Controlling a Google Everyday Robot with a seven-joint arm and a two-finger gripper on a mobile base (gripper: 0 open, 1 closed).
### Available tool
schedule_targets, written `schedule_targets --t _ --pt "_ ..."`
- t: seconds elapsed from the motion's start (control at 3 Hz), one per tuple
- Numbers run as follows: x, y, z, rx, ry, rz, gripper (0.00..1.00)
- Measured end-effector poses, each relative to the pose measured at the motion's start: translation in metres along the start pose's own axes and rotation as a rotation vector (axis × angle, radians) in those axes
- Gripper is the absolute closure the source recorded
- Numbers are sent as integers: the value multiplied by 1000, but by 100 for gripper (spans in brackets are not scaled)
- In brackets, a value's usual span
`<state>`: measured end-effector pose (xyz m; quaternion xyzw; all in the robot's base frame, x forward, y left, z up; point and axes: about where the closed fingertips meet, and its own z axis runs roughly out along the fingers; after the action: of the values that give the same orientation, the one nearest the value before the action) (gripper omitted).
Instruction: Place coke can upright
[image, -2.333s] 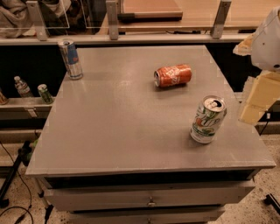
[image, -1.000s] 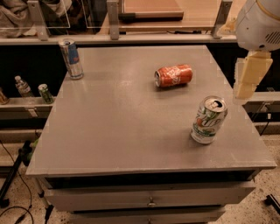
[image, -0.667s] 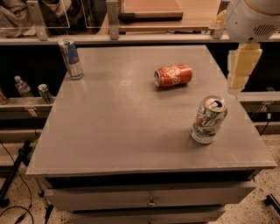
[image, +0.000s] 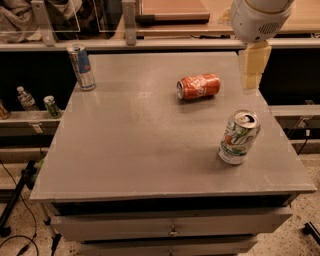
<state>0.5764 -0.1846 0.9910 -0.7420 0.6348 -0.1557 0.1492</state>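
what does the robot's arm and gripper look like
The end of the arm is a smooth, rounded white shell. Below it, the gripper is a pale cream, flat-sided, blocky piece, narrower than the shell. It is at the top right of the view, over the far right edge of the table. No cables or markings show.

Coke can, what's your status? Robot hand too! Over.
Status: gripper over the table, far right, apart from coke can. Can lies on its side. Nothing between them; green can stands nearer the front.

Tipped coke can (image: 198, 86) lies on gray table (image: 140, 150), claw (image: 251, 77) hangs nr it, to its right.
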Motion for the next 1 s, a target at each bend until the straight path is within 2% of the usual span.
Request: schedule_targets --t 0.33,0.67,1.0 --pt "-14 -10 30 -25 26 -51 0" --pt "-20 -17 62 -57 70 -62 0" --pt "-24 -27 94 -98 114 -18 0"
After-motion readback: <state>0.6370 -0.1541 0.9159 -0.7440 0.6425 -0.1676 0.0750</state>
